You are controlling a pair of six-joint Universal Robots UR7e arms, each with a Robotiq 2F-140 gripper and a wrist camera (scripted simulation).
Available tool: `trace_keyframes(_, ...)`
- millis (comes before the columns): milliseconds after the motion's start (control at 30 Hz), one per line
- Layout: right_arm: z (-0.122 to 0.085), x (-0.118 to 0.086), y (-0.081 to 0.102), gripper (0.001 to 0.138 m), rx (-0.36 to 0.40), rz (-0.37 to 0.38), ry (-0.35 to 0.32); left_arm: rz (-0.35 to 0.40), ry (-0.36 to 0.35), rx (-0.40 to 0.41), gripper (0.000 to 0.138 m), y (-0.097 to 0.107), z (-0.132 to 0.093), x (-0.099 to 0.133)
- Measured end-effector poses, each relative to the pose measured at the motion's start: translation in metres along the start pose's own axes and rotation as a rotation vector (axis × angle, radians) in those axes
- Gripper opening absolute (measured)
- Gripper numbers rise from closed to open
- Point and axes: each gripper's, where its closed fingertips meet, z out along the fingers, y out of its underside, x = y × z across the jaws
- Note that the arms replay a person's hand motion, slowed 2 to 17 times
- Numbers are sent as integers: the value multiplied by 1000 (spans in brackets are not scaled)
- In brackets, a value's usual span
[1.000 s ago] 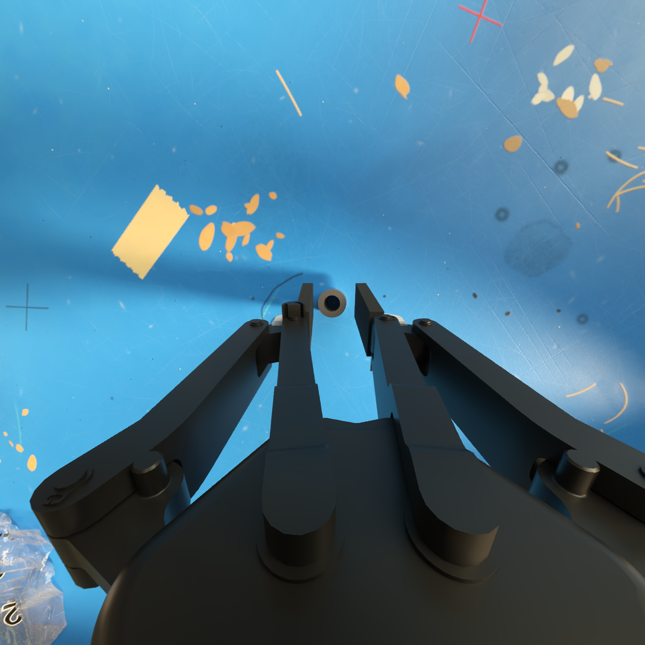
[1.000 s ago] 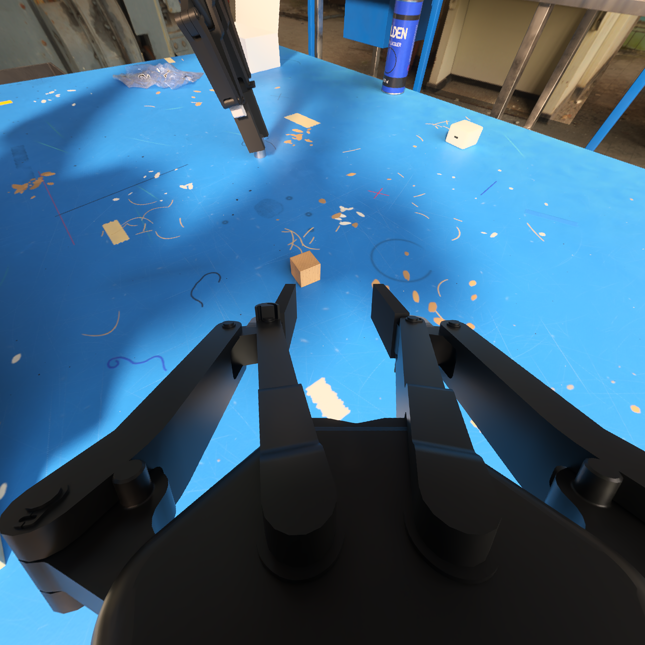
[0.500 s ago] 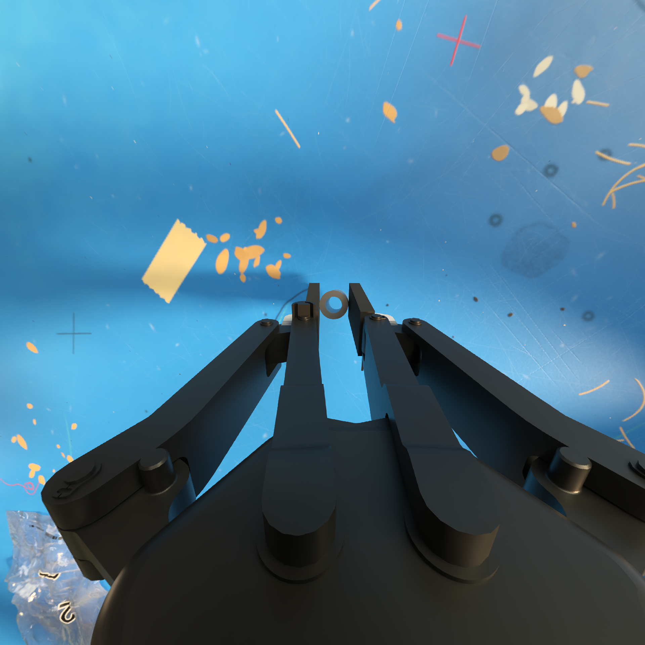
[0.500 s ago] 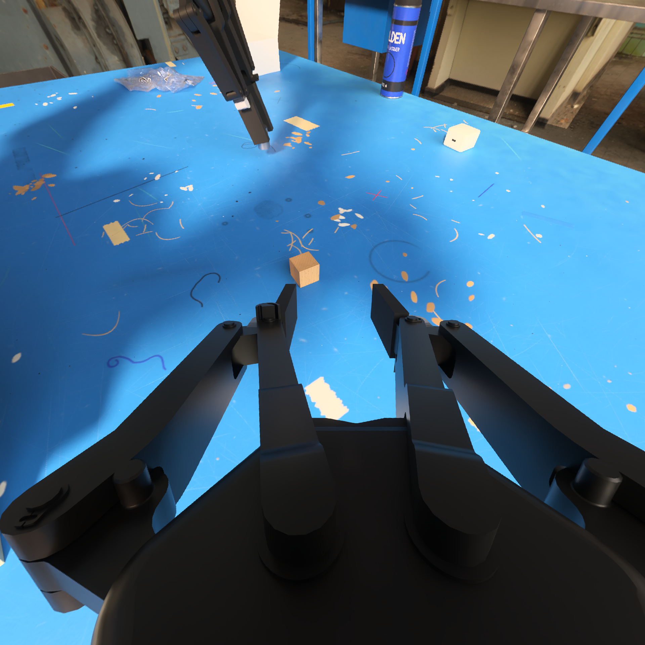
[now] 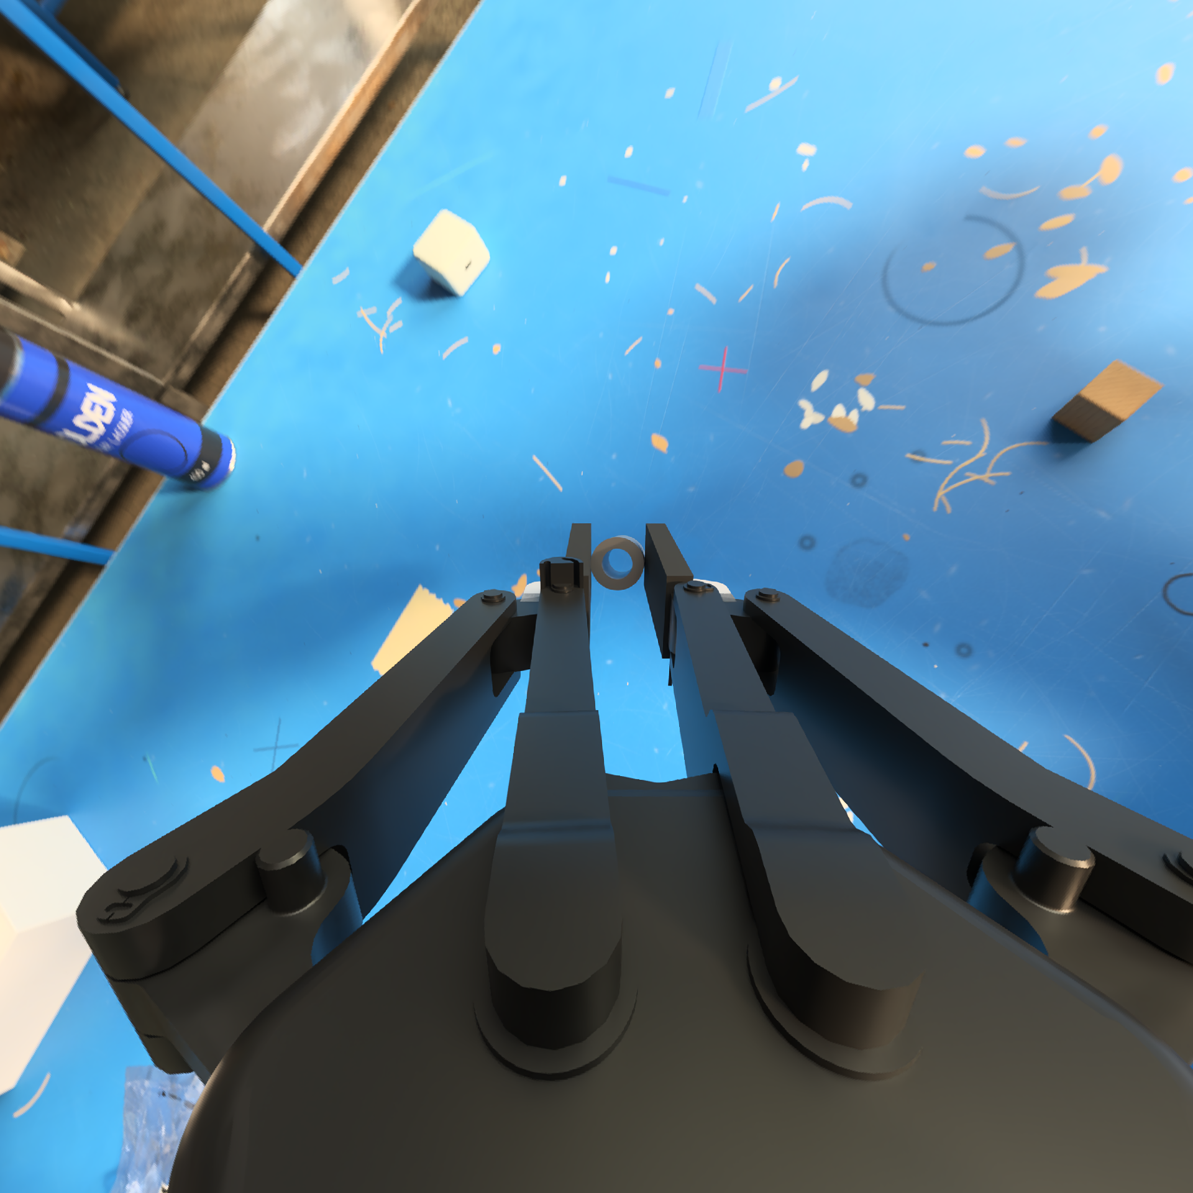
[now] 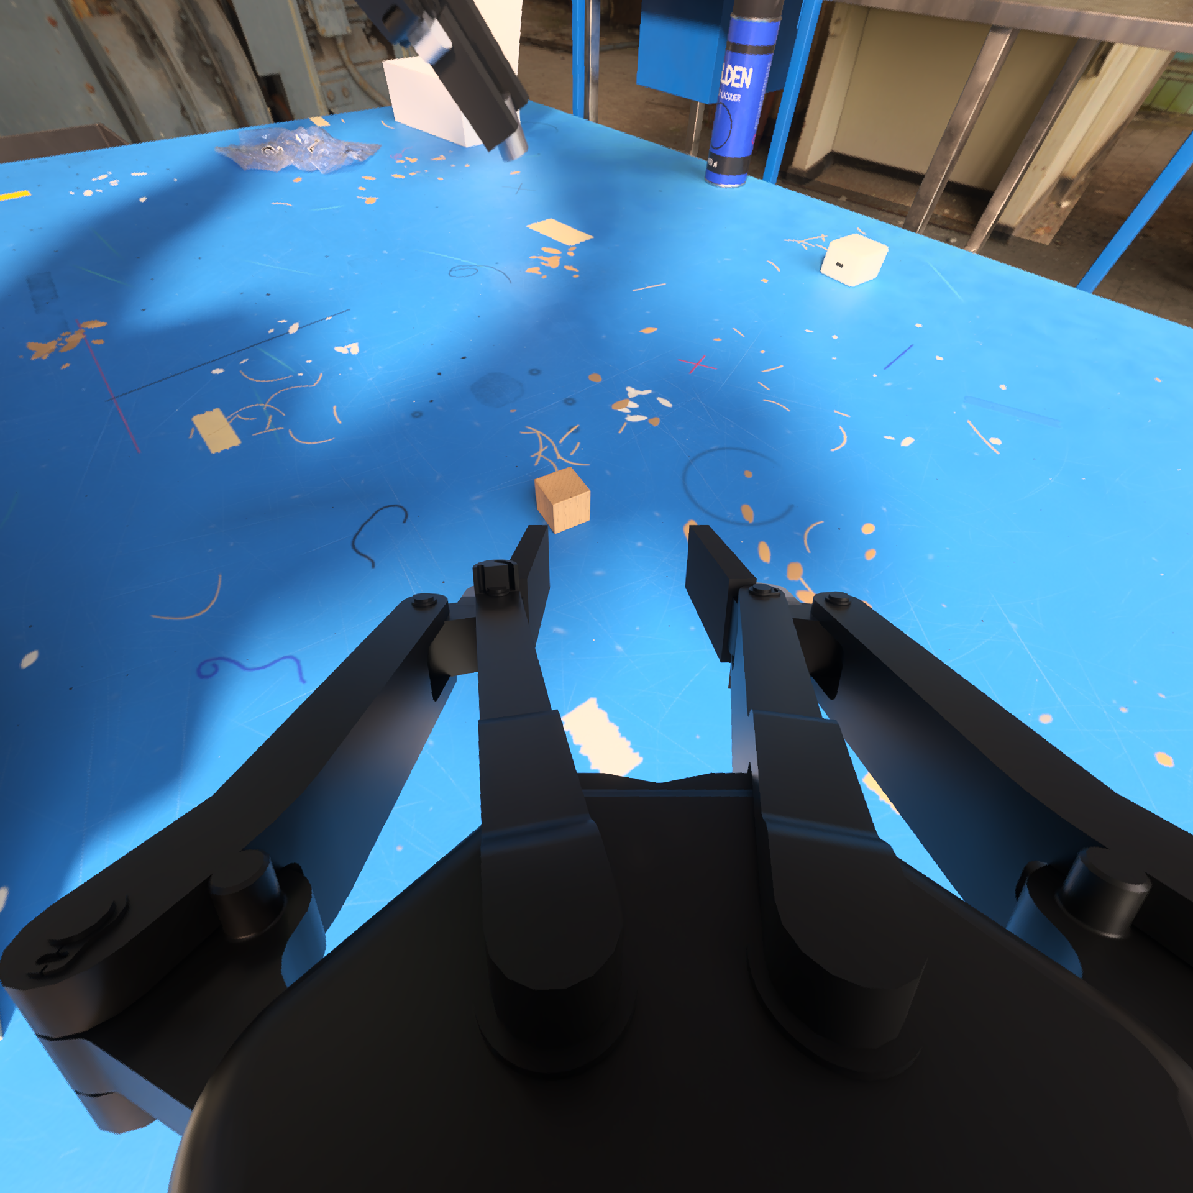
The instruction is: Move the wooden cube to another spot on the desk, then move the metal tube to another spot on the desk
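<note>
Left wrist: my left gripper pinches the tube, lifted off the desk | right wrist: right gripper spread, empty, low over desk | cube on desk just past its left fingertip.

Open desk ahead of the right gripper, only the wooden cube near its left fingertip, seemingly just clear.
</note>
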Motion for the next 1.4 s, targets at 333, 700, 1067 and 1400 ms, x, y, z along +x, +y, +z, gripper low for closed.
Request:
trace_keyframes(333, 1, -2, 0, 57, -4, -8, -3, 151, 23, 156, 22, -53, -38, 38)
trace_keyframes(700, 1, -5, 0, 57, -2, -20, -7, 321, 152, 208, 22, -86, -44, 110)
trace_keyframes(1067, -1, -8, -2, 57, 6, -30, -9, 469, 288, 189, 22, -99, -21, 183)
trace_keyframes(1400, -2, -10, -3, 57, 9, -36, -12, 558, 381, 118, 22, -101, 13, 231)
